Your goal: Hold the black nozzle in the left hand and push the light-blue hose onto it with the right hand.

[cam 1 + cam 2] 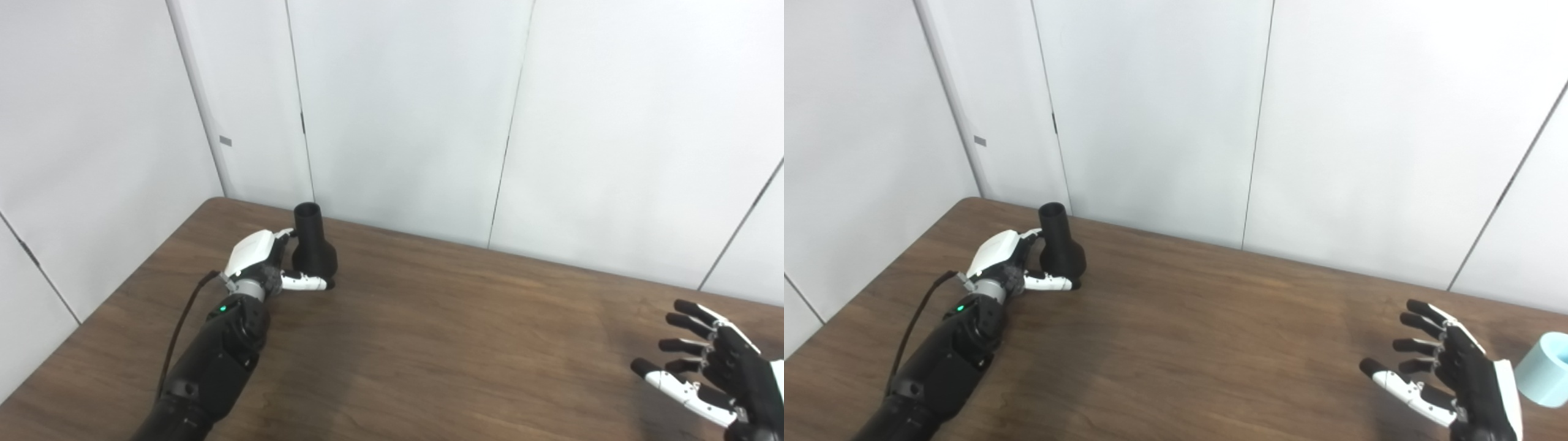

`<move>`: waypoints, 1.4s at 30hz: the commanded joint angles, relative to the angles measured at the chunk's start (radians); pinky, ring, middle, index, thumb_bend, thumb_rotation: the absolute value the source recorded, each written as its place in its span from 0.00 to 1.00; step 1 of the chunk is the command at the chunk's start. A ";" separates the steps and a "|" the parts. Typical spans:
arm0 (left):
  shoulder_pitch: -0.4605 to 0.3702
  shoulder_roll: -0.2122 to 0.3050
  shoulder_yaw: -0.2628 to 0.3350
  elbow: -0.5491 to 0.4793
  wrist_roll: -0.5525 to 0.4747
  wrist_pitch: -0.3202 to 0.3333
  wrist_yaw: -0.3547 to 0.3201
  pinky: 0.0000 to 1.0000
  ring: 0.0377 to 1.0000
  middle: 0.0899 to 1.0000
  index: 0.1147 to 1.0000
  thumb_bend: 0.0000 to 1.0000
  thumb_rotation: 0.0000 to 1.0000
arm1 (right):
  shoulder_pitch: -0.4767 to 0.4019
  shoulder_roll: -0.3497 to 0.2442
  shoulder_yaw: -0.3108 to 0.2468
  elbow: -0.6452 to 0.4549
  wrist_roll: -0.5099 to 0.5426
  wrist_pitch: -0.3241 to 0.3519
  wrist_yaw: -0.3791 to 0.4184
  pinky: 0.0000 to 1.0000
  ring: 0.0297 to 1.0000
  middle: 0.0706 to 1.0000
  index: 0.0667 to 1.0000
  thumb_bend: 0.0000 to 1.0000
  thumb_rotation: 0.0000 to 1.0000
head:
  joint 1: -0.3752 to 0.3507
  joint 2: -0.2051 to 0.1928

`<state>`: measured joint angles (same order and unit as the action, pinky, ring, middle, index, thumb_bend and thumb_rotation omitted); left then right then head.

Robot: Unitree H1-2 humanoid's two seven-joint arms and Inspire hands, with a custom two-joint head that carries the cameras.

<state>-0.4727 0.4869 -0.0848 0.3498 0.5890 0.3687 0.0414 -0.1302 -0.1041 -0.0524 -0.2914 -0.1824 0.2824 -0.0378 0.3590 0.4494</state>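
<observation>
1. Left hand (260,260) is wrapped round the upright black nozzle (312,245), over at 10 o'clock on the table (429,343).
2. Right hand (1448,373) is empty, fingers spread, at 4 o'clock.
3. Light-blue hose (1545,369) sits just beside it, at 3 o'clock.

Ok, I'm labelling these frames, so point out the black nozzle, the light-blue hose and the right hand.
black nozzle (314,252): left eye view, on its wide lower body.
light-blue hose (1543,370): right eye view, on its outer wall at the picture's right edge.
right hand (1458,370): right eye view, on its palm.
</observation>
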 commanded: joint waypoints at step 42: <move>-0.057 -0.008 -0.228 0.238 0.102 -0.250 0.134 0.30 0.39 0.44 0.42 0.53 0.00 | -0.021 -0.018 0.006 -0.047 -0.023 0.009 0.004 0.45 0.58 0.72 0.73 0.56 0.00 | -0.025 0.044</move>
<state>-0.5526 0.4777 -0.2793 0.5456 0.6650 0.1167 0.2057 -0.1221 -0.1137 -0.0421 -0.3012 -0.2061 0.3074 -0.0350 0.3375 0.4893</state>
